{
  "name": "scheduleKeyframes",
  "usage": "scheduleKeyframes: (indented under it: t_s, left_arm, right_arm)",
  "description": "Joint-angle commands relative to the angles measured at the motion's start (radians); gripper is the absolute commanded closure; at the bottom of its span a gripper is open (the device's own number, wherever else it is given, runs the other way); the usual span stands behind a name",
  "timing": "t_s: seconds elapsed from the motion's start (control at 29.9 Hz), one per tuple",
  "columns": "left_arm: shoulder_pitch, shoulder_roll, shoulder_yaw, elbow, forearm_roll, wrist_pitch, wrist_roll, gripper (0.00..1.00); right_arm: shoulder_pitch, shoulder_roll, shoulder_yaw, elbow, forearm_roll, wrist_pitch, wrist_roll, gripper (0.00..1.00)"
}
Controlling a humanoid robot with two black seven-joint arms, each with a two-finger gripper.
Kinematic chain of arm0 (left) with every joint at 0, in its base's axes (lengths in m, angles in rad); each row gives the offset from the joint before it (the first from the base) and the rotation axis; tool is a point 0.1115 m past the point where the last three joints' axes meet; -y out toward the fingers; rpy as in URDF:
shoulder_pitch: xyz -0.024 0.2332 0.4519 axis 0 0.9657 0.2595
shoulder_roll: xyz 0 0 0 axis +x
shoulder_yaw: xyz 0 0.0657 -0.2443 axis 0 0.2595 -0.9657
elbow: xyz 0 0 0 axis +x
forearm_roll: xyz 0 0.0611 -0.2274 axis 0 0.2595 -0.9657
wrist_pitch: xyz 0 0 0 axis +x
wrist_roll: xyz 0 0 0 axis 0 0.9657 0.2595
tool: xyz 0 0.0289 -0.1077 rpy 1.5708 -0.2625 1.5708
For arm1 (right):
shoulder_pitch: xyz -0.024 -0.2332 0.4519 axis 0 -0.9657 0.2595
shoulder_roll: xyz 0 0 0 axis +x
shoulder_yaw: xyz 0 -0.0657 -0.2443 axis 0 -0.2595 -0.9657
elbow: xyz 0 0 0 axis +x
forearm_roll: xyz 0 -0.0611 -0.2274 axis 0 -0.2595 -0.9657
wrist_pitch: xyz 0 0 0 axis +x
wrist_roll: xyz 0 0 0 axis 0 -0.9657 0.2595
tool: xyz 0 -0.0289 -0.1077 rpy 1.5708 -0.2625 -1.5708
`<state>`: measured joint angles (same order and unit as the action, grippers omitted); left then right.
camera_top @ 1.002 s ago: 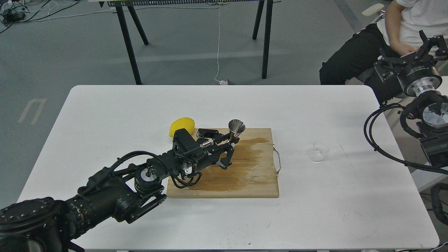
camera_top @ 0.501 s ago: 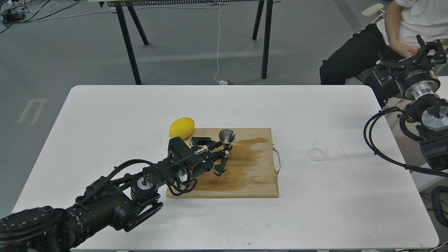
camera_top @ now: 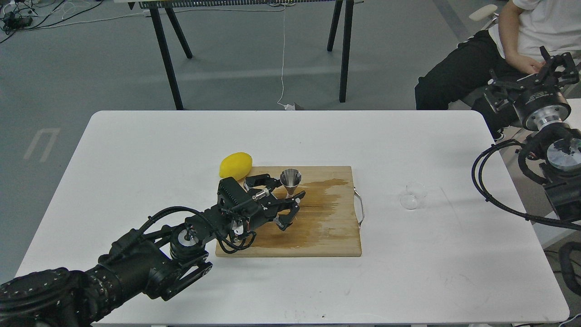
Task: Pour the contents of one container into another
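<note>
The shiny steel jigger (camera_top: pixel 290 178) stands upright on the wooden cutting board (camera_top: pixel 327 236), near the middle of its far edge. My left gripper (camera_top: pixel 286 192) reaches in from the lower left with its fingers spread on either side of the jigger's narrow waist, open. The small clear glass cup (camera_top: pixel 412 196) rests on the white table to the right of the board and looks tipped on its side. My right gripper (camera_top: pixel 556 58) hangs off the table's right edge, high up and far from the cup, with its fingers apart and nothing in them.
A yellow lemon (camera_top: pixel 235 165) lies just off the board's far left corner, behind my left wrist. A dark wet stain (camera_top: pixel 324 204) covers the board's middle and right. The board has a metal handle (camera_top: pixel 360 208). A seated person (camera_top: pixel 508 50) is beyond the table's right corner.
My left gripper lowered the jigger from above the board down onto it, moving left and toward me, then spread its fingers. The right gripper drifted slightly down.
</note>
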<state>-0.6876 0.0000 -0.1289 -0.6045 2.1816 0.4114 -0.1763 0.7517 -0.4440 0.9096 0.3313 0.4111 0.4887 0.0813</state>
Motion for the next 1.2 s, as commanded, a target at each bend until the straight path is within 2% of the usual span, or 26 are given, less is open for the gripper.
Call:
scheduleKeyframes:
  t_s: [0.0, 0.03, 0.13, 0.5, 0.77, 0.83, 0.9, 1.04, 1.07, 1.1, 1.17]
  left_arm:
    - [-0.006, 0.0, -0.023, -0.009, 0.0, 0.018, -0.003, 0.17]
    - [-0.007, 0.0, -0.044, -0.012, 0.0, 0.023, -0.005, 0.12]
    - [-0.009, 0.0, -0.087, -0.038, 0.0, 0.023, -0.009, 0.07]
    - [-0.012, 0.043, -0.104, -0.199, 0.0, 0.013, -0.008, 0.05]
    - [-0.024, 0.152, -0.284, -0.337, 0.0, -0.009, -0.015, 0.05]
    - [-0.027, 0.184, -0.32, -0.377, -0.108, -0.032, -0.023, 0.05]
    - [-0.032, 0.21, -0.366, -0.399, -0.312, -0.075, -0.061, 0.05]
    - [-0.067, 0.23, -0.483, -0.39, -0.801, -0.205, -0.224, 0.04]
    - [-0.067, 0.232, -0.506, -0.387, -0.916, -0.235, -0.253, 0.03]
    - [-0.067, 0.232, -0.529, -0.385, -1.045, -0.265, -0.278, 0.02]
    - [-0.069, 0.233, -0.56, -0.382, -1.278, -0.304, -0.292, 0.0]
  right_arm:
    - [0.0, -0.001, 0.0, 0.0, 0.0, 0.0, 0.0, 0.0]
    - [0.0, -0.001, 0.0, 0.0, 0.0, 0.0, 0.0, 0.0]
    - [-0.005, -0.002, 0.0, 0.0, 0.0, 0.0, 0.0, 0.0]
    - [-0.006, -0.005, 0.0, 0.0, 0.0, 0.0, 0.0, 0.0]
    - [-0.021, -0.031, 0.0, 0.0, 0.0, 0.0, 0.0, 0.0]
    - [-0.021, -0.048, 0.0, 0.0, 0.0, 0.0, 0.0, 0.0]
    - [-0.021, -0.064, 0.0, 0.002, 0.0, 0.0, 0.0, 0.0]
    - [-0.066, -0.09, 0.006, 0.034, 0.009, 0.0, -0.015, 0.0]
    - [-0.089, -0.091, 0.014, 0.05, 0.015, 0.0, -0.017, 0.0]
    - [-0.115, -0.094, 0.02, 0.079, 0.021, 0.0, -0.02, 0.0]
    - [-0.176, -0.111, 0.044, 0.168, 0.055, 0.0, -0.023, 0.0]
